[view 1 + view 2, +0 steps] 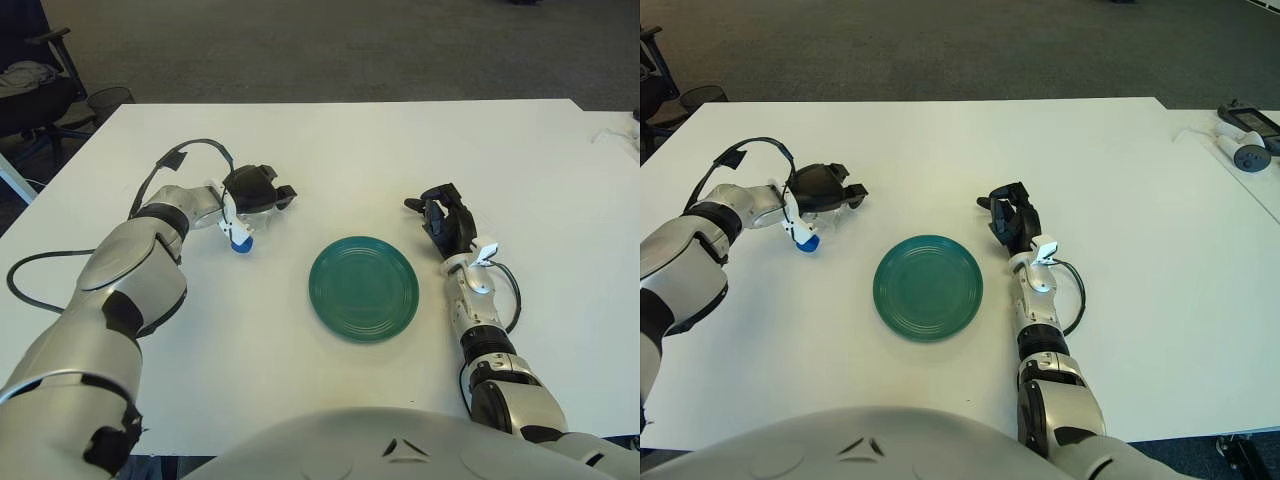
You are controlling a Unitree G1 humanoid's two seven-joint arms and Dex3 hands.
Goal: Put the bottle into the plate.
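Observation:
A clear bottle [256,216] with a blue cap [240,243] is at the left of the white table, cap end toward me. My left hand [262,190] sits over it with the fingers [286,193] wrapped around its body. The green plate [322,272] lies at the table's middle, to the right of the bottle and apart from it; nothing is on it. My right hand [443,213] shows just right of the plate, fingers relaxed and holding nothing.
A black cable [190,150] loops from my left wrist over the table. An office chair [30,85] and a wire basket [110,98] stand beyond the far left corner. A controller [1246,152] lies on a neighbouring table at the right.

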